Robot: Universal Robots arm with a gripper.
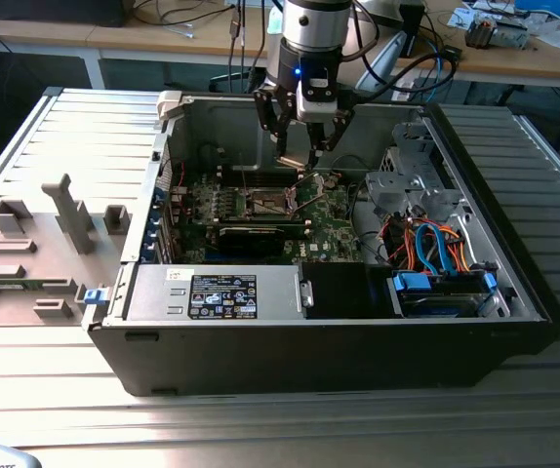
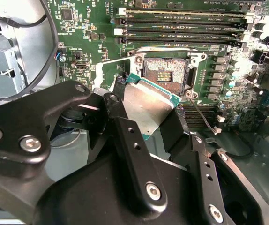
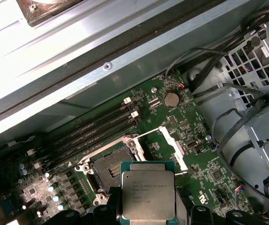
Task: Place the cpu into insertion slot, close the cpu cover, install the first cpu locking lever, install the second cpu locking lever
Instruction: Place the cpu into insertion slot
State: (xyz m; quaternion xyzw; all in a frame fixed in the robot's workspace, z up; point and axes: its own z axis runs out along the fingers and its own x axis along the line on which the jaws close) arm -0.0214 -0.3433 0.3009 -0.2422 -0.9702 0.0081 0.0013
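My gripper [image 1: 298,156] hangs inside the open computer case, over the green motherboard [image 1: 324,219]. It is shut on the cpu [image 2: 148,107], a flat square chip with a silver-grey top, also seen in the first wrist view [image 3: 148,194]. The black fingers [image 2: 125,136] clamp two opposite edges of the chip. The insertion slot [image 2: 165,75] lies open just beyond the chip, dark in the centre with a silvery rim [image 3: 107,169]. The cpu is above and beside the slot, apart from it. The cpu cover [image 3: 174,145] stands swung up at the slot's side.
Thin wire levers [image 2: 201,111] stick out next to the socket. Long black memory slots [image 2: 181,21] run along one side. A metal drive cage [image 1: 407,180] with orange and blue cables [image 1: 434,246] sits on the exterior view's right. The silver-grey power supply [image 1: 221,292] fills the case's near side.
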